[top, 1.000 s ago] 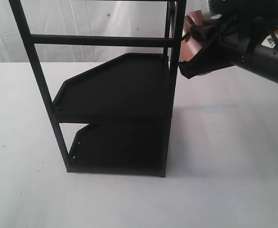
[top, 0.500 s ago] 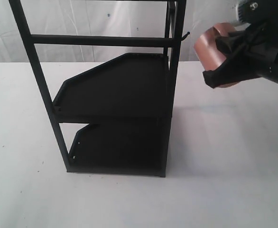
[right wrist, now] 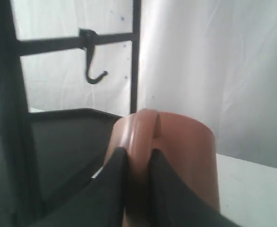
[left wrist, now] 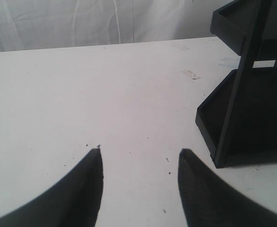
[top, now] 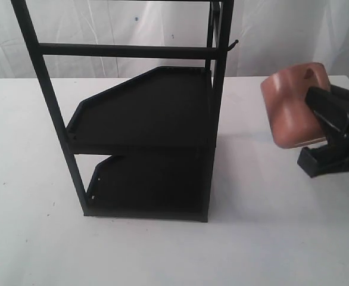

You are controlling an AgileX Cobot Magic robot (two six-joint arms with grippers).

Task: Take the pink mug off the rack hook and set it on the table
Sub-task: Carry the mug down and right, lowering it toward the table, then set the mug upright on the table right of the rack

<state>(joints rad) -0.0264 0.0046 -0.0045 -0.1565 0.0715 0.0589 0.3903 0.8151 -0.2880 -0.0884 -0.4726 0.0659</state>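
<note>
The pink mug (top: 295,104) hangs in the air to the right of the rack (top: 145,119), well clear of the rack hook (top: 234,43). My right gripper (top: 320,128) is shut on the mug's loop handle; in the right wrist view the handle (right wrist: 139,132) sits pinched between the two black fingers, with the right gripper (right wrist: 138,153) in front of the mug body (right wrist: 186,156). The bare hook (right wrist: 92,71) shows behind. Over the white table (left wrist: 105,94), the left gripper (left wrist: 139,153) stands open with nothing between its fingers.
The black rack has two angled shelves (top: 150,110) and a thick crossbar (top: 127,51). In the left wrist view, the rack's lower shelf and post (left wrist: 242,104) stand near that gripper. White backdrop cloth hangs behind the table.
My right gripper has carried the mug off the hook, moving right and downward, away from the rack post. The hook now stands bare.
</note>
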